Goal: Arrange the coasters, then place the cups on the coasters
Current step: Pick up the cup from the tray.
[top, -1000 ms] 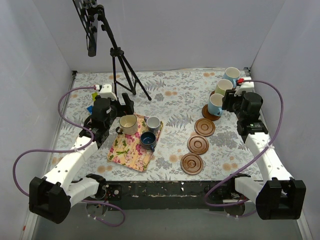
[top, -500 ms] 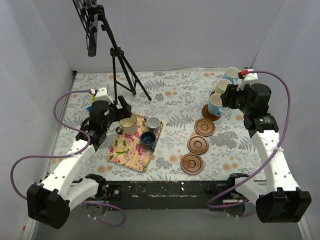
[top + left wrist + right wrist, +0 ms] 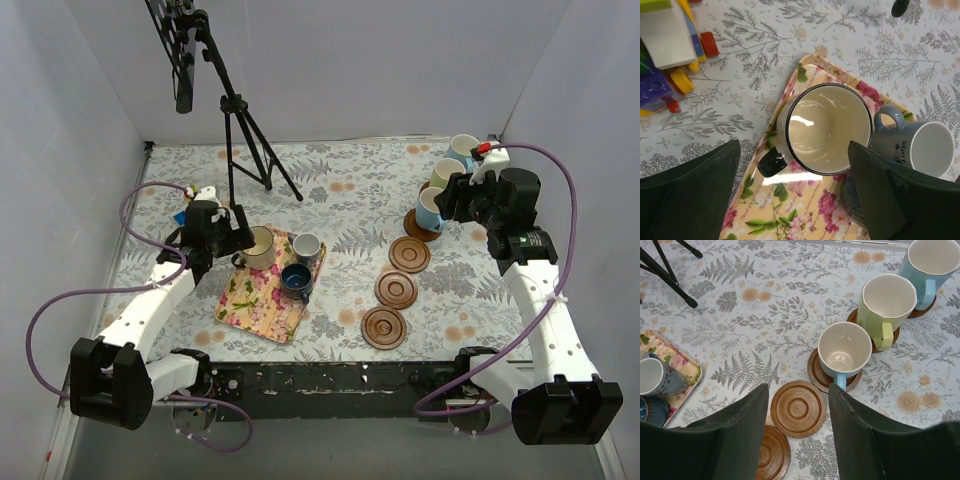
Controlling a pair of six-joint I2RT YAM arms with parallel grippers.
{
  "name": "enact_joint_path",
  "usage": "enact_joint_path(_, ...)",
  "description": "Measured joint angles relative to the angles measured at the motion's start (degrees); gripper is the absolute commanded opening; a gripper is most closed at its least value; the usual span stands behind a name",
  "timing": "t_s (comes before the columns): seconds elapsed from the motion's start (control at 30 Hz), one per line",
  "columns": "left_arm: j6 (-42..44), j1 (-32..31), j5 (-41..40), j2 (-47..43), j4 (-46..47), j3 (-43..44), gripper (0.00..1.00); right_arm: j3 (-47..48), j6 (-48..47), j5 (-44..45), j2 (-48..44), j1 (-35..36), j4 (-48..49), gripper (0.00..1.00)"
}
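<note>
Cup [image 3: 830,127], cream, stands upright beyond the left tool's [image 3: 792,150] wide-spread fingertips.

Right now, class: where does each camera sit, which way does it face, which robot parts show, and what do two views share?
Top external: above and behind the arms, looking down on the table; both arms show.
Left wrist: on the left arm, facing down at the cream cup beyond its fingertips.
Right wrist: facing down at the blue cup and bare coasters; fingers show.
Shared: both wrist views catch the grey-white cup.
</note>
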Motion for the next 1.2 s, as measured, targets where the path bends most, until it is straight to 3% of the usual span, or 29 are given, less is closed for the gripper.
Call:
enact_joint_path(0.33,2.80,-0.02,3.85,10.10,0.44,1.99,0.77,-0.22,0.55,-1.38,0.00,0.00,-0.04,0.58)
enact_joint_path(0.57,4.48,-0.02,4.07,15.93,1.18,6.05,0.56,-1.14,0.76,-2.21,0.00,0.00,-0.11,0.58)
enact_joint_path(0.83,5.03,-0.02,4.31,16.57,1.14,6.25,0.30,-2.10,0.76,-2.43,0.15,0.00,-0.17,0.58)
enact_joint_path(1.2,3.80,0.00,4.07,15.21,-1.01,6.23,0.13,-2.89,0.76,-2.80,0.66,0.00,-0.26,0.57)
